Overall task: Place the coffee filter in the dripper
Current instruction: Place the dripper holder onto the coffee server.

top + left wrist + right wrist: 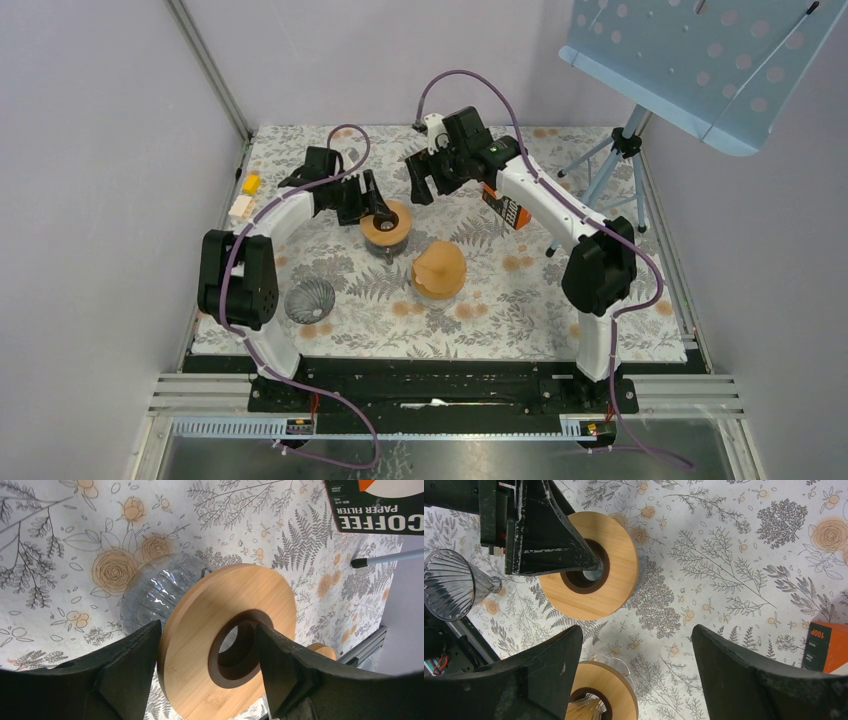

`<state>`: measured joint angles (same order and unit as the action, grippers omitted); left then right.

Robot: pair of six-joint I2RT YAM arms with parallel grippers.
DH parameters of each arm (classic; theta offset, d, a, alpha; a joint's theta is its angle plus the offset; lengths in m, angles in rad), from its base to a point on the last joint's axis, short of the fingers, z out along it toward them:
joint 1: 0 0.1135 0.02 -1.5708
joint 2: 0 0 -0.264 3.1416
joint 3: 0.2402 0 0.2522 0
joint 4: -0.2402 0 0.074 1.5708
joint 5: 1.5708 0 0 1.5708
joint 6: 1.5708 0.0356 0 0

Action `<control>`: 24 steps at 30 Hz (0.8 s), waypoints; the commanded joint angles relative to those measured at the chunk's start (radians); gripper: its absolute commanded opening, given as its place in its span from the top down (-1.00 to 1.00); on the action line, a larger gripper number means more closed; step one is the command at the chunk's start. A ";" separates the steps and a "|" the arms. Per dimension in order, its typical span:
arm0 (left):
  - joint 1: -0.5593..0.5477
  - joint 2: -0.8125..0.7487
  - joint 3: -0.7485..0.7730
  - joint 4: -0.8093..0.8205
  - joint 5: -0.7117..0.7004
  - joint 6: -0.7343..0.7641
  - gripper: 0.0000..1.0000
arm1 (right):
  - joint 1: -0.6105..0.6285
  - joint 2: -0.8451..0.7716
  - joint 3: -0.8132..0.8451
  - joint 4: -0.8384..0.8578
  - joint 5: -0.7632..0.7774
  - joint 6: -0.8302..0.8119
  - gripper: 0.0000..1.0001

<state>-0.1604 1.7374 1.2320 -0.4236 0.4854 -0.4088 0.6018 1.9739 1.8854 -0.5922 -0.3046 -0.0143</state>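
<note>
Coffee filter (438, 262): tan paper cone seated on a second wooden ring (616, 690), just below the middle of the top view, touched by neither set of fingers. Hard to tell whether one sheet or a stack.

From the left edge: yellow block (251, 184) and white block (240, 208) at the upper left of the patterned bench (600, 300), well apart from the work. Next, lower left, a bare ribbed glass cone (310, 300) resting alone. Then, centre-left, left fingers (125, 675) part open astride the dripper's rim: one finger outside the wooden rim, the other down the centre hole, wood between. Glass body showing beyond the wood in the left wrist view. Just right of that and lower, the filter, near the dripper but not touching. Above it, upper middle, right fingers (539, 675) spread wide over bare bench, nothing between. Further right, orange filter box (507, 212) partly under the right arm, and a music stand (690, 60) at upper right.

Handling, as a judgement: very light, thin, limp paper; prone to creasing, tearing or folding flat under a hard pinch; likely to cling to a neighbour if stacked. Best taken at the free edge of the paper wall, one finger inside and one outside, with a gentle close, then lifted straight off and lowered point-first into the steadied dripper.
</note>
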 commanded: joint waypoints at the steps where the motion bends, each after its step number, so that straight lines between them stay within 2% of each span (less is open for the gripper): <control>1: 0.008 -0.056 0.065 0.034 -0.010 0.051 -0.46 | -0.022 -0.077 -0.009 0.021 -0.003 -0.019 -0.75; 5: 0.021 -0.135 0.082 0.020 -0.075 0.146 -0.57 | -0.037 -0.105 -0.033 0.026 -0.022 -0.031 -0.75; 7: 0.032 -0.183 0.088 -0.010 -0.109 0.205 -0.73 | -0.040 -0.130 -0.055 0.030 -0.027 -0.052 -0.76; 9: 0.057 -0.229 0.090 -0.064 -0.099 0.297 -0.87 | -0.042 -0.165 -0.093 0.037 -0.032 -0.084 -0.76; 11: 0.093 -0.269 0.097 -0.152 -0.070 0.409 -0.93 | -0.045 -0.209 -0.148 0.056 -0.034 -0.114 -0.77; 15: 0.186 -0.327 0.098 -0.401 -0.067 0.663 -0.94 | -0.054 -0.305 -0.267 0.084 -0.059 -0.192 -0.77; 18: 0.246 -0.380 0.050 -0.529 -0.135 0.838 -0.91 | -0.057 -0.361 -0.331 0.081 -0.081 -0.242 -0.78; 21: 0.279 -0.429 -0.021 -0.609 -0.202 0.970 -0.85 | -0.059 -0.407 -0.393 0.076 -0.101 -0.276 -0.78; 24: 0.284 -0.454 -0.085 -0.649 -0.248 1.028 -0.79 | -0.060 -0.436 -0.433 0.077 -0.111 -0.285 -0.78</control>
<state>0.1184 1.3277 1.2137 -0.9314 0.3183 0.4183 0.5499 1.5944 1.4952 -0.5385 -0.3733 -0.2428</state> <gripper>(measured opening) 0.911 0.886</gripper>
